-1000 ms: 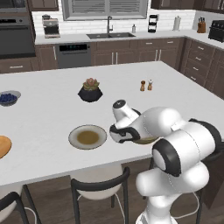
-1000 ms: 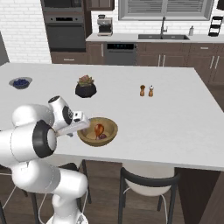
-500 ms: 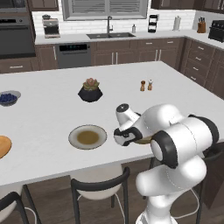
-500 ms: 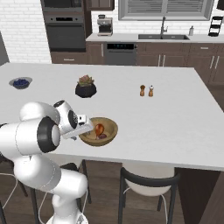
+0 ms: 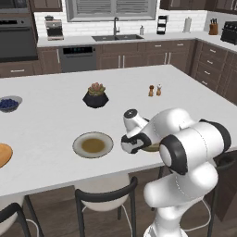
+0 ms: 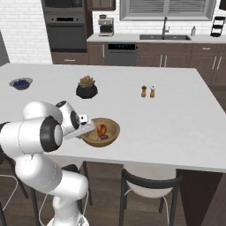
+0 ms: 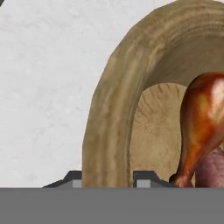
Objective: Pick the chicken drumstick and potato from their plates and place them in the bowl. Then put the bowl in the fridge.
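- The first half of the job looks done: the drumstick [image 7: 203, 127] and the potato [image 7: 212, 168] both lie inside the bowl [image 6: 110, 129], the drumstick leaning with its bone end down and the potato tucked just beside it.
- Both plates are bare: the grey-rimmed plate [image 5: 93, 145] sits well off to one side of my gripper [image 7: 107, 180], and the wooden plate [image 5: 3, 154] lies further out the same way, at the edge of the left base view.
- What is left, as I judge it, is the whole second half: lifting the bowl off the surface [image 5: 51, 115] and carrying it to the fridge, which I cannot point to from here.
- My gripper is clenched on the bowl's rim: in the hand view one fingertip [image 7: 72, 179] sits outside the wall and the other inside, with the thick wooden rim between them.
- The jaws are as far closed as the rim lets them go, so I take this as a grasp on the bowl, not an empty pinch.
- The bowl appears to rest on the surface, near its front edge, right under my hand; I would say it is not yet lifted.
- With food loose inside, I expect the bowl must stay level on the way, held as it is by one side of the rim.
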Motion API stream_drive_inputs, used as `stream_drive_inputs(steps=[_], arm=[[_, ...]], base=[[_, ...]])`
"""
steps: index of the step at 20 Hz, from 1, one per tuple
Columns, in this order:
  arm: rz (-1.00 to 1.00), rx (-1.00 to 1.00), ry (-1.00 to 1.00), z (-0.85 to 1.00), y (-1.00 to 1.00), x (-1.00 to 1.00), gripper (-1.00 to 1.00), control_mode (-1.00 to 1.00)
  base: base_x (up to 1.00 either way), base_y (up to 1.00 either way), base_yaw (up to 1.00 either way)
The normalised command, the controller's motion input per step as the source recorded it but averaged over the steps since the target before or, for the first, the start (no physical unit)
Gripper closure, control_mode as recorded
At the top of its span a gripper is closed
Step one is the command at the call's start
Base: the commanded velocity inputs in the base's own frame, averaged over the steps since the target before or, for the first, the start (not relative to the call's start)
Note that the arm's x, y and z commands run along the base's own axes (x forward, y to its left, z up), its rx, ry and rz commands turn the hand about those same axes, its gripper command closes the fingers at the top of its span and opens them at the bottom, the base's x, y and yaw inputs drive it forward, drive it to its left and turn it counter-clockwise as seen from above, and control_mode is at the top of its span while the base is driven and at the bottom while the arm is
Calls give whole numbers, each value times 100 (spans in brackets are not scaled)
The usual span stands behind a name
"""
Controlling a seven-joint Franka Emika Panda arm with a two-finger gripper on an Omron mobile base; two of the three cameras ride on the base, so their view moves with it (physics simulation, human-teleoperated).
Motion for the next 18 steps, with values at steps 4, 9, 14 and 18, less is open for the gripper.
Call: stream_drive_inputs(steps=[4, 9, 14, 18], arm=[[1, 0, 0, -4, -3, 0, 100, -100], [1, 0, 0, 2, 0, -22, 100, -100], [11, -1, 0, 47, 0, -21, 100, -100], [20, 0, 0, 87, 0, -20, 100, -100]], base=[[0, 0, 0], [0, 0, 0], [0, 0, 0], [0, 0, 0]])
